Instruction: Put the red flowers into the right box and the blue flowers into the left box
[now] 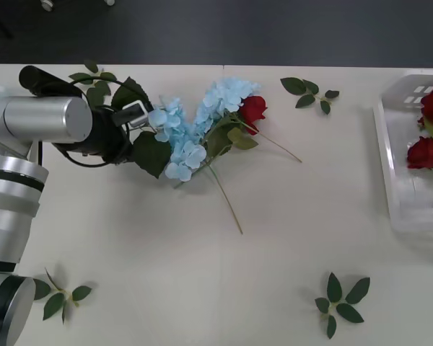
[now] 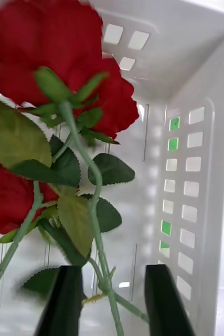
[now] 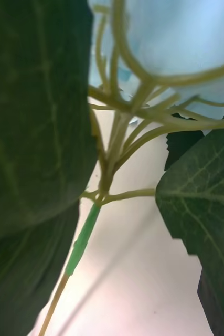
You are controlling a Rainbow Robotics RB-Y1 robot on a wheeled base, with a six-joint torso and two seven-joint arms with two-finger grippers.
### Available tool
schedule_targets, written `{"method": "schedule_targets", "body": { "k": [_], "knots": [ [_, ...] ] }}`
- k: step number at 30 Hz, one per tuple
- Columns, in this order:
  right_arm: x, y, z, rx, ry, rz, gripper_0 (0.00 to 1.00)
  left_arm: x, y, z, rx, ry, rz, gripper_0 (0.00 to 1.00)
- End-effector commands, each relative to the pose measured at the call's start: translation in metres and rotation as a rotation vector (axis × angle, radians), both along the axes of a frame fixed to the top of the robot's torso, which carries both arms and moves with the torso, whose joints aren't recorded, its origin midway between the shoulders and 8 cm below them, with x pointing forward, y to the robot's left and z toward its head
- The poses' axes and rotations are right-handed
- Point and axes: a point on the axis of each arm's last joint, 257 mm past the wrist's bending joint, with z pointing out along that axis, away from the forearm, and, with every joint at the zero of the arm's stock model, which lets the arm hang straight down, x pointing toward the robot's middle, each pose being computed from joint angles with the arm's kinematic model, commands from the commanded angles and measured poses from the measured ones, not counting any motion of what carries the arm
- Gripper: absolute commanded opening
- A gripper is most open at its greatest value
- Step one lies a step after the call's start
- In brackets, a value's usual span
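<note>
1. The blue flowers [image 1: 195,130] lay in a pile at the table's [image 1: 202,274] far middle, just to the robot's right of the left gripper [image 1: 133,114], their thin stems running toward the robot.
2. The left gripper's fingers were open and gripped no stem; its wrist view showed pale petals, ribbed dark leaves and a green stem [image 3: 83,244] close up.
3. The right gripper [image 2: 112,299] hung spread inside the right box [image 1: 400,166], a rose stem [image 2: 93,220] between its fingers, apparently unpinched.
4. One red rose [image 1: 252,109] touched the blue pile.
</note>
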Motion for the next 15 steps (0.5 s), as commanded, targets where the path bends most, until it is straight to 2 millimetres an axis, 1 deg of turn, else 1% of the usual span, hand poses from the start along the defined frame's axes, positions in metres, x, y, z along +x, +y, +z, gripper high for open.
{"method": "schedule_targets", "body": {
  "k": [1,3,9,10,14,15],
  "knots": [
    [0.007,-0.005,0.026,0.003,-0.044,-0.027,0.42,0.016,-0.005,0.016,0.053,-0.067,-0.054,1.0],
    [0.008,-0.003,0.026,0.012,-0.045,-0.024,0.42,0.017,-0.003,0.015,0.058,-0.073,-0.049,1.0],
    [0.009,0.015,0.02,0.085,-0.041,-0.005,0.42,0.021,0.003,0.012,0.072,-0.084,-0.035,1.0],
    [0.01,0.021,0.021,0.103,-0.045,0.003,0.42,0.022,0.005,0.01,0.074,-0.085,-0.031,1.0],
    [0.016,0.043,0.035,0.111,-0.075,0.055,0.42,0.022,0.004,0.008,0.072,-0.086,-0.029,1.0],
    [0.018,0.052,0.041,0.108,-0.087,0.076,0.42,0.022,0.004,0.008,0.072,-0.088,-0.029,1.0]
  ]
}}
